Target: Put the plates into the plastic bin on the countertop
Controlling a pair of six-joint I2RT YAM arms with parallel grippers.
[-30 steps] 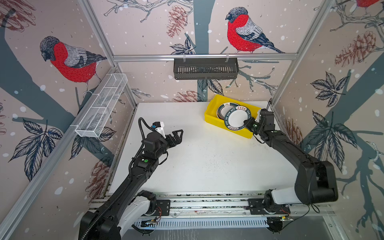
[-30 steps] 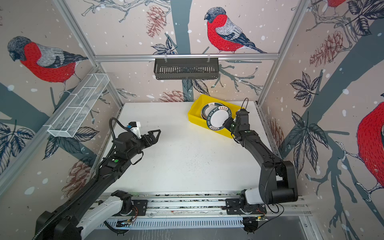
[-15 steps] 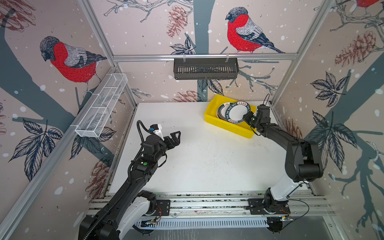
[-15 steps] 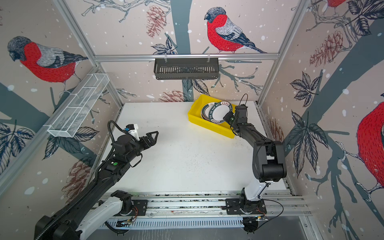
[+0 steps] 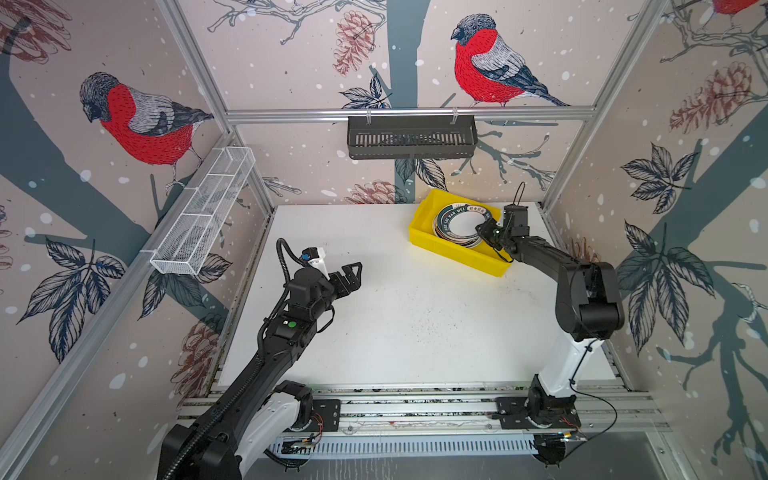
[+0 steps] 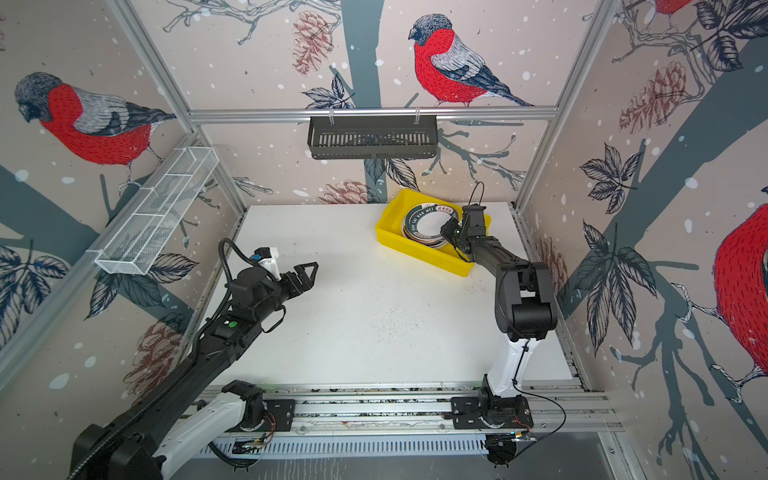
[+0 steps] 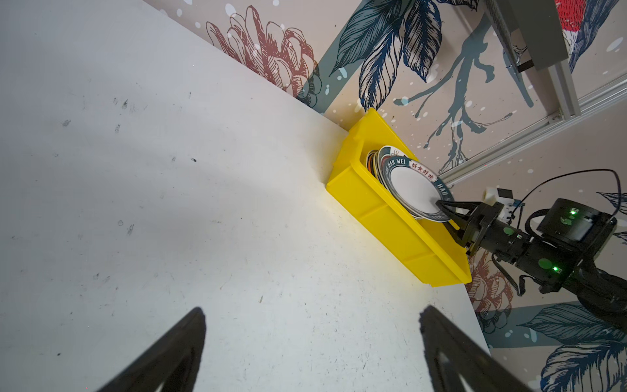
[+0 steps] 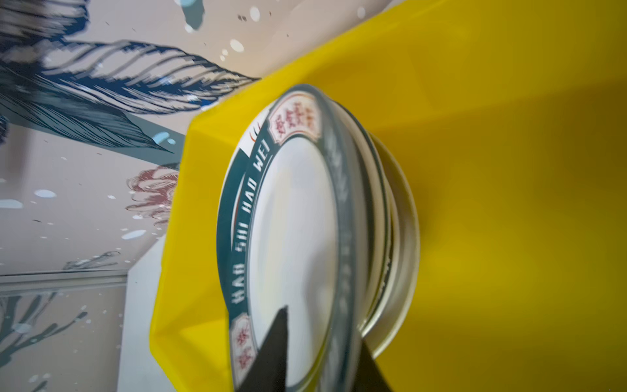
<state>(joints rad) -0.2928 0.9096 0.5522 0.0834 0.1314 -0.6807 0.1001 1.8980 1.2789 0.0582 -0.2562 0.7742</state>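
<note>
Over countertop (image 5: 415,332), right gripper (image 5: 485,233), parted, straddles rim of top plate (image 5: 459,224) in plastic bin (image 5: 457,257); left gripper (image 5: 352,277) hovers spread.

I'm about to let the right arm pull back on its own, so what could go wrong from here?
1. The right gripper has its parted jaws astride the rim of the top plate. Pulling back at an angle could hook that rim and drag the plate over the wall of the bin.
2. The lower plates lie offset and the top plate sits tilted, so a nudge might make it slide or clatter.
</note>
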